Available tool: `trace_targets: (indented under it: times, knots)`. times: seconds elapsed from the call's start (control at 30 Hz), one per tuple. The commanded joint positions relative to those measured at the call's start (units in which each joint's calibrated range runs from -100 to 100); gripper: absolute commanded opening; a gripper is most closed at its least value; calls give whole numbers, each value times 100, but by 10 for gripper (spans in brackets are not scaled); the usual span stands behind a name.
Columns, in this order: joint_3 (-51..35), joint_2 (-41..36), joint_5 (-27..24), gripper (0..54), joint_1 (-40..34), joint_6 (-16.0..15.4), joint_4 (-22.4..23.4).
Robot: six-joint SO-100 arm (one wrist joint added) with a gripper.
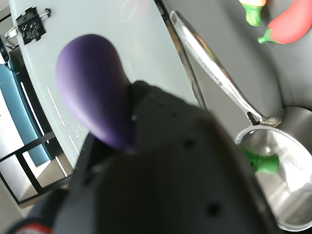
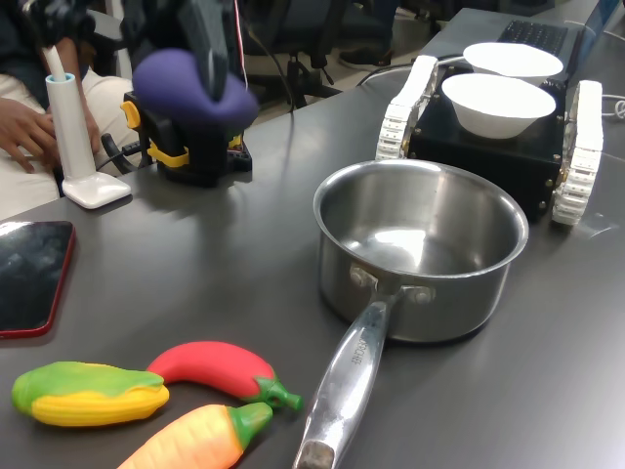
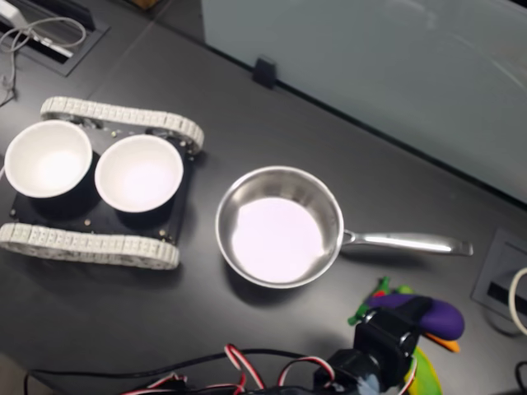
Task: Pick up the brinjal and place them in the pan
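My gripper [image 2: 209,61] is shut on the purple brinjal [image 2: 191,90] and holds it in the air, well above the table, at the first exterior view's upper left. In the wrist view the brinjal [image 1: 92,87] bulges out past the dark gripper [image 1: 134,117], and its green stem cap [image 1: 263,163] pokes out on the other side. The steel pan [image 2: 420,244] stands upright and empty mid-table, its long handle [image 2: 342,386] pointing to the front. In the second exterior view the brinjal [image 3: 428,314] and gripper [image 3: 402,322] sit to the right of the pan [image 3: 280,226], below its handle.
A red chili pepper toy [image 2: 220,369], a corn toy [image 2: 88,393] and a carrot toy [image 2: 195,440] lie near the pan's handle. A black tracked vehicle [image 2: 488,147] carries two white bowls [image 2: 498,103]. A red phone [image 2: 29,274], a white stand [image 2: 78,147] and a person's hand [image 2: 24,127] are at the left.
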Motion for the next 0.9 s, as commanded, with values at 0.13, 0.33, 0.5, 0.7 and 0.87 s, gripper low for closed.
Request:
trace_targets:
  times: [0.13, 0.33, 0.5, 0.7, 0.87]
  knots:
    - [-493, -862, -952, 0, -963, 586, -407]
    - [-420, -1124, -1543, 0, -1628, 1007, -526]
    - [-393, -1276, -1958, 0, -2167, 1427, -578]
    - [-284, -1377, -2212, 0, -3165, 2208, -578]
    - [-166, -1411, -2339, 0, -3865, 2586, -586]
